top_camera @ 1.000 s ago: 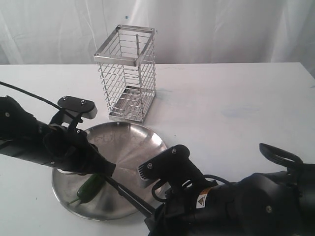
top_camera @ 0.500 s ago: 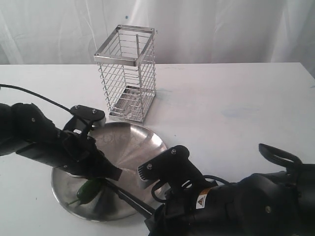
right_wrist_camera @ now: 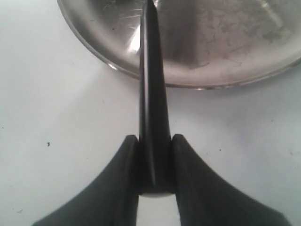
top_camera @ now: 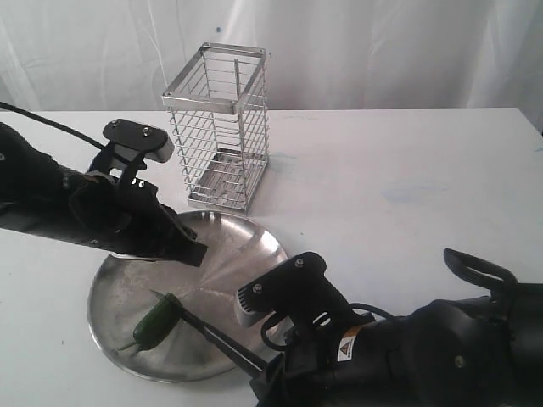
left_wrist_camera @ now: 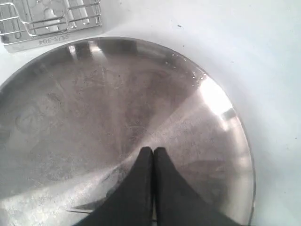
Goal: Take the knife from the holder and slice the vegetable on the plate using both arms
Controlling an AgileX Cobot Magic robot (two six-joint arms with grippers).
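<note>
Over plate (top_camera: pixel 246 246), left fingers (left_wrist_camera: pixel 141 181) clenched empty; right fingers (right_wrist_camera: pixel 121 181) grasping knife (right_wrist_camera: pixel 150 94) near vegetable (top_camera: pixel 157 322).

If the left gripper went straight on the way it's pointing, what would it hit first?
Probably the bare middle of the plate: the shut left gripper aims down at it, with the vegetable off to one side. Depth unclear.
</note>
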